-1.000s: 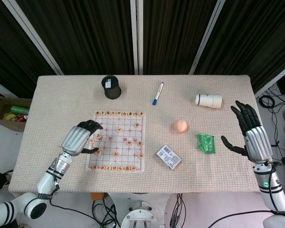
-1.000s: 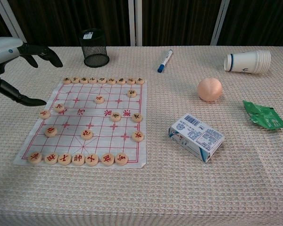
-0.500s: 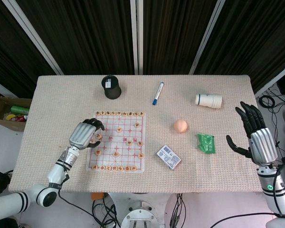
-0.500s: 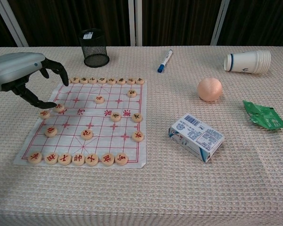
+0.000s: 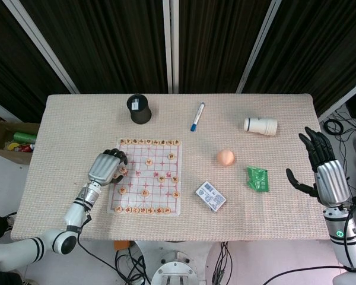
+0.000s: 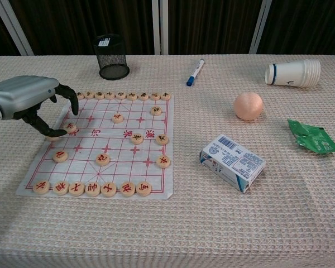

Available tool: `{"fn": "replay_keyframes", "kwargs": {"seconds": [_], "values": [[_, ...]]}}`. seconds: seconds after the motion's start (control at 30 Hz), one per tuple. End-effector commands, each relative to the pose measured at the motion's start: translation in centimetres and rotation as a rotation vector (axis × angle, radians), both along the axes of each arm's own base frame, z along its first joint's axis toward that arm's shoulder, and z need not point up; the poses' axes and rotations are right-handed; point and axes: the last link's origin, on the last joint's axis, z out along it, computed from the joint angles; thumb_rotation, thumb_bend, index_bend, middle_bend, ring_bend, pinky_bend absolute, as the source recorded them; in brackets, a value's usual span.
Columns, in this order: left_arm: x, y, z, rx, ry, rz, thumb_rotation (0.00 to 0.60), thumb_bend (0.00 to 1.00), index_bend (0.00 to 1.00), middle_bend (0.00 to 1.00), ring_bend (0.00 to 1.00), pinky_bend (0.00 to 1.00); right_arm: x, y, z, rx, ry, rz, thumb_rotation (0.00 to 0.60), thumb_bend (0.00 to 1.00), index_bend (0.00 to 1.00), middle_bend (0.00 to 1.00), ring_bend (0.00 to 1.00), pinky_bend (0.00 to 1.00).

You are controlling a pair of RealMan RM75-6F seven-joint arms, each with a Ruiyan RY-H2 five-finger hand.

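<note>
A paper chess board [image 5: 147,155] [image 6: 109,153] with several round wooden pieces lies on the table's left half. My left hand [image 5: 107,167] [image 6: 30,97] hangs over the board's left edge, fingers curled downward and apart. Its thumb tip [image 6: 57,133] lies on or beside a piece that it hides. Another piece [image 6: 71,127] sits on the board between the thumb and the fingertips [image 6: 75,108]. I see nothing lifted. My right hand [image 5: 324,170] shows only in the head view, past the table's right edge, fingers spread and holding nothing.
A black mesh pen cup [image 5: 139,108] [image 6: 112,57] stands behind the board. A blue marker [image 5: 197,116] [image 6: 195,71], lying paper cups [image 5: 260,125] [image 6: 293,73], an orange ball [image 5: 225,157] [image 6: 248,106], a green packet [image 5: 257,178] [image 6: 314,136] and a small box [image 5: 210,196] [image 6: 233,162] lie to the right.
My left hand has moved right and down onto the board's left edge, its thumb now covering a piece. My right hand has drifted slightly right and back.
</note>
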Motion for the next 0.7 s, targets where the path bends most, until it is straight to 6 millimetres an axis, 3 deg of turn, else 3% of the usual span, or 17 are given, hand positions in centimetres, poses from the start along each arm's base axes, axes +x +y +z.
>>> {"fn": "replay_keyframes", "kwargs": {"seconds": [0.03, 0.7], "values": [[-0.01, 0.08, -0.21, -0.008, 0.013, -0.003, 0.600, 0.25, 0.43, 0.30, 0.22, 0.30, -0.11, 0.01, -0.12, 0.003, 0.000, -0.002, 0.600, 0.33, 0.00, 0.00, 0.00, 0.00], [-0.22, 0.63, -0.92, -0.032, 0.053, 0.011, 0.600, 0.31, 0.43, 0.28, 0.21, 0.29, -1.04, 0.12, 0.05, -0.008, 0.004, -0.024, 0.600, 0.35, 0.00, 0.00, 0.00, 0.00]]}}
